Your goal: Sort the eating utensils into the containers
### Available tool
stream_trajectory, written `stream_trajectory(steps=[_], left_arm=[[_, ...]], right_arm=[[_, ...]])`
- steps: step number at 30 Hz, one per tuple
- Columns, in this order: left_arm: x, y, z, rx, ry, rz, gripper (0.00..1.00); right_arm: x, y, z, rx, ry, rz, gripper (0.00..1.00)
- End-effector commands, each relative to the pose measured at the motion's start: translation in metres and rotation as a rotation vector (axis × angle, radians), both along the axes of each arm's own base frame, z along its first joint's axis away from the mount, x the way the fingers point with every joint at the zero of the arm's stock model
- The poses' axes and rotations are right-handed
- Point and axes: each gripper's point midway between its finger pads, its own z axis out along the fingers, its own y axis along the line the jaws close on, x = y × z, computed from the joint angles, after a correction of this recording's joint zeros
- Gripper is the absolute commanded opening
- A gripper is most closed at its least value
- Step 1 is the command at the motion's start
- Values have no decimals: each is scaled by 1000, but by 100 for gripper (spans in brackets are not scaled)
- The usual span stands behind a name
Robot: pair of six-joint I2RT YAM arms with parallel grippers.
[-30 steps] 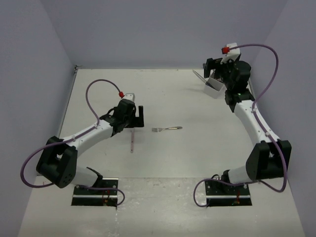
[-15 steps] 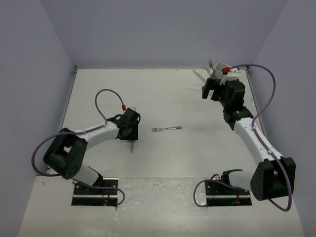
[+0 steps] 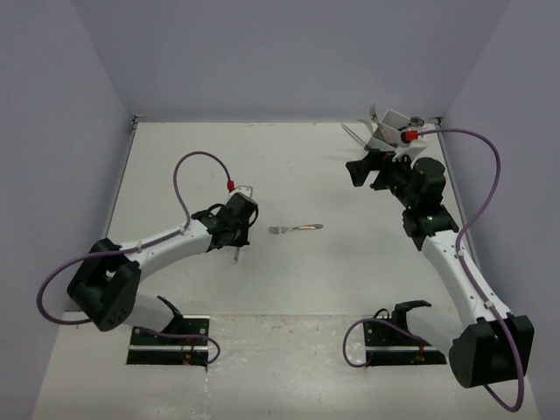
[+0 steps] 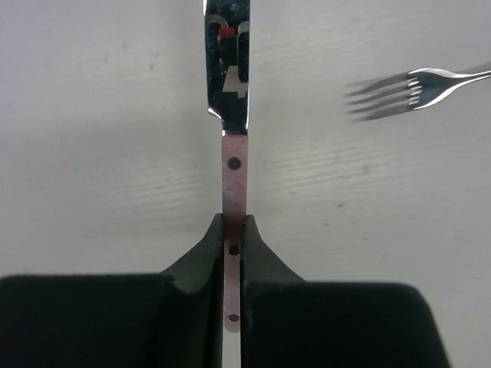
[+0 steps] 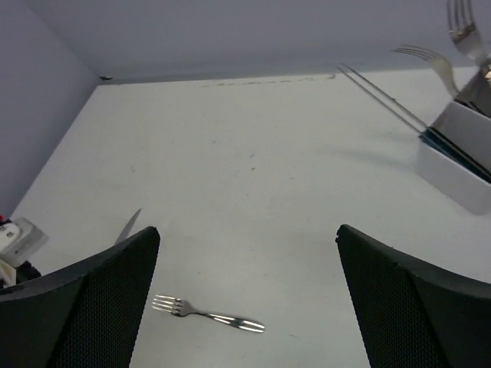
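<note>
Pink-handled knife (image 4: 234, 165) is clamped by its handle in the left gripper (image 4: 232, 230), blade pointing away over the white table (image 4: 92, 153). Right gripper (image 5: 247, 230) stands wide apart, holding nothing. One fork (image 5: 209, 315) lies mid-table; the white bin (image 5: 453, 170) holding utensils (image 5: 430, 63) sits far right, near lavender walls (image 5: 230, 31).

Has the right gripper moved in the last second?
Yes. The right gripper has pulled away from the white bin, coming nearer the fork lying mid-table.
</note>
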Motion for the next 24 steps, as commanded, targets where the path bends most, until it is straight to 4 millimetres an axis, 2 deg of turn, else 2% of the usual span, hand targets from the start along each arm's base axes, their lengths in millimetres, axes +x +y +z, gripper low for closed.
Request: stream_trajectory(steps=[1, 3, 4, 5, 8, 10, 11, 15, 19, 20, 22, 24], left_arm=[[35, -49, 90, -256, -305, -161, 0], [31, -71, 117, -349, -360, -303, 0], [32, -83, 140, -411, -428, -355, 0], [31, -89, 150, -428, -462, -398, 0], [28, -106, 176, -490, -525, -480, 0], [33, -116, 194, -527, -581, -503, 0], [32, -120, 198, -539, -588, -523, 0], [31, -133, 213, -586, -624, -561, 0], [30, -140, 226, -615, -662, -578, 0], [31, -141, 228, -620, -669, -576, 0], [33, -146, 232, -627, -682, -584, 0], [38, -151, 230, -623, -677, -584, 0]], right_arm=[[-28, 48, 0, 136, 22, 239, 99], [-39, 73, 0, 163, 22, 331, 99], [-46, 87, -7, 166, 45, 399, 99], [-55, 104, -7, 179, 54, 455, 99], [-65, 137, -15, 204, 98, 550, 99], [-67, 152, -7, 229, 86, 579, 99], [-67, 162, -10, 225, 93, 589, 99], [-51, 170, -4, 227, 84, 532, 99], [-45, 174, -4, 228, 86, 512, 90], [-46, 176, -6, 229, 95, 515, 82], [-49, 180, -5, 228, 92, 536, 74], [-50, 181, -6, 222, 97, 545, 57]])
